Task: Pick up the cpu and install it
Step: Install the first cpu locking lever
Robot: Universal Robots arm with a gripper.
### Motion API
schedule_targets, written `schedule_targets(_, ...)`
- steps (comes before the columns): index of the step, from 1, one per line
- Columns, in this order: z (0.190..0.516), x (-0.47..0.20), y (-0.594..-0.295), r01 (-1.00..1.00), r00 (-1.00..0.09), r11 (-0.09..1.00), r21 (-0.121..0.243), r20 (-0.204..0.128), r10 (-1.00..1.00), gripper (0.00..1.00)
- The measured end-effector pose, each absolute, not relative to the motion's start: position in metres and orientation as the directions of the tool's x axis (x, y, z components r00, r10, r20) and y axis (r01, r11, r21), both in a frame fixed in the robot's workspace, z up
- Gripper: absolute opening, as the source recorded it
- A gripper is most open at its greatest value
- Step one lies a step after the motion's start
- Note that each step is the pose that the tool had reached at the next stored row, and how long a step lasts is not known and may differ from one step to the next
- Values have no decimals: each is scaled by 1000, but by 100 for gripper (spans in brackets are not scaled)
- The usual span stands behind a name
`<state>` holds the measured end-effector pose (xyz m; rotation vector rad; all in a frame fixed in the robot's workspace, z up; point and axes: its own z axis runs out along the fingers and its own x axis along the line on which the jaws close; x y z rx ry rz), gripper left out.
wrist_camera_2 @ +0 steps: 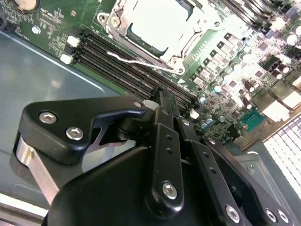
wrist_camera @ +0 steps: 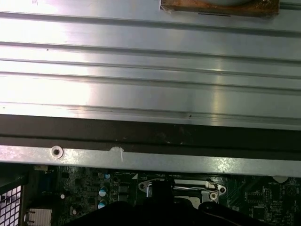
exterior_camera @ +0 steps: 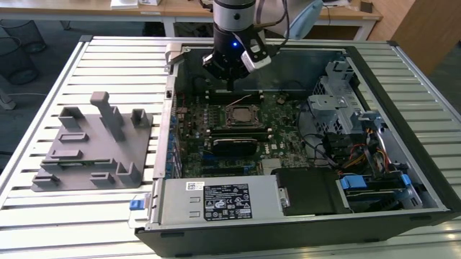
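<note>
Open computer case (exterior_camera: 288, 237) on slatted table (exterior_camera: 108, 54) holds motherboard (exterior_camera: 281, 129). Socket (exterior_camera: 241, 115) at exterior view's centre. cpu (wrist_camera_2: 157, 21) seated flat in socket, silver top up. Square, no long axis; edges skewed in second wrist view. Gripper (exterior_camera: 229, 85) above case, upper centre, fingers together, empty. Grey tray (exterior_camera: 94, 156) at exterior view's left.

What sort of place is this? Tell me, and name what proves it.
Probably a robotics lab bench for PC assembly: an open desktop computer case lies on a slatted metal table, a grey fixture tray with upright posts sits beside it, and office desks stand behind.
</note>
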<state>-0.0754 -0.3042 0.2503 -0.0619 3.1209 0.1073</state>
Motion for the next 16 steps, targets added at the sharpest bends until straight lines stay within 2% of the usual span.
schedule_targets(16,241,-69,-308,-35,-999,996,79,-20,-34,11)
